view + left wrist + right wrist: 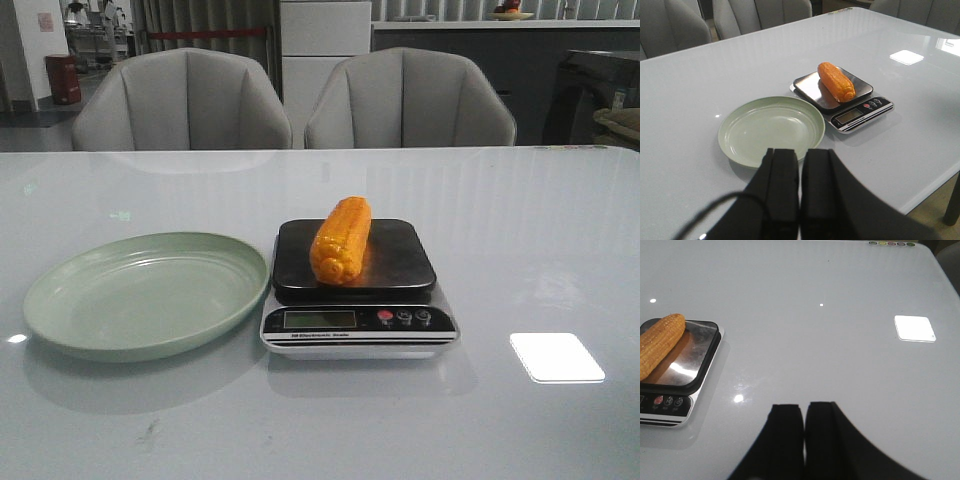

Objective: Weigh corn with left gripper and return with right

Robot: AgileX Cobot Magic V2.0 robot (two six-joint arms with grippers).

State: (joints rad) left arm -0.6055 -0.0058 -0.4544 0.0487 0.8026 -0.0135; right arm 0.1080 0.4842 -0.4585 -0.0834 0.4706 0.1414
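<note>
An orange-yellow cob of corn (341, 240) lies on the dark platform of a small electronic kitchen scale (357, 288) at the centre of the front view, its length running from the near edge of the platform toward the far edge, tilted slightly to the right. The cob sits left of the platform's middle, its blunt near end reaching the front edge. Below the platform, the scale's silver face carries a display (319, 319) and three round buttons (404, 317), one of them red; no reading can be made out.

Just left of the scale, in the lower left of the front view, rests a pale green plate (90, 335) holding nothing, its rim close to the scale's side. Both stand on a glossy white table (520, 230) that reflects a bright rectangle of light at the lower right. Two grey chairs (180, 100) stand behind the table at the top of the frame.

Neither arm shows in the front view. In the left wrist view, the left gripper (799, 190) fills the bottom centre, its black fingers pressed together with nothing between them, held above the table short of the plate, with the scale and corn at the centre right of that frame. In the right wrist view, the right gripper (803, 435) sits at the bottom centre, its fingers likewise closed on nothing over bare tabletop, the corn and scale at the left edge.
</note>
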